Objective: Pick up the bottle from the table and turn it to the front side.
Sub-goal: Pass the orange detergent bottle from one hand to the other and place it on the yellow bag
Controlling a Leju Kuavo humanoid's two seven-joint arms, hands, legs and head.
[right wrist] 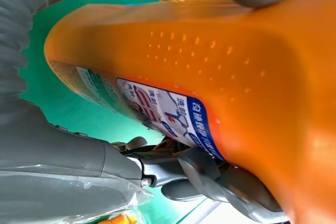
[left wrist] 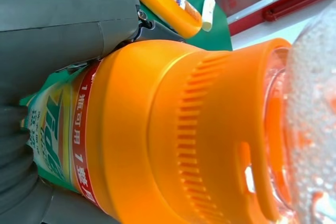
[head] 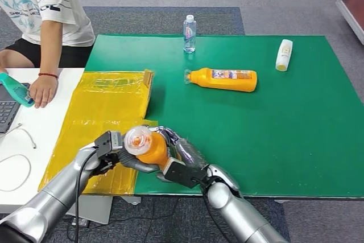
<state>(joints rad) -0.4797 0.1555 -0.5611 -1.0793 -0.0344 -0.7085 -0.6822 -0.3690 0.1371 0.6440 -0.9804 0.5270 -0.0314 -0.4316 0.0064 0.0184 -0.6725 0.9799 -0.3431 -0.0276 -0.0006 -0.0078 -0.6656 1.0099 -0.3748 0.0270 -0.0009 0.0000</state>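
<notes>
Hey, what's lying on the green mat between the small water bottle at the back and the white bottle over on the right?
Nothing. In the head view the green mat is bare between the water bottle and the white bottle; the orange bottle lies nearer, off that line.

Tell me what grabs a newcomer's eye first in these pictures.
First, the orange bottle held up off the near edge of the green table by both the left hand and the right hand, its clear cap toward the camera. Next, a second orange bottle lying on its side mid-table, and a person's hand resting on the white desk far left.
</notes>
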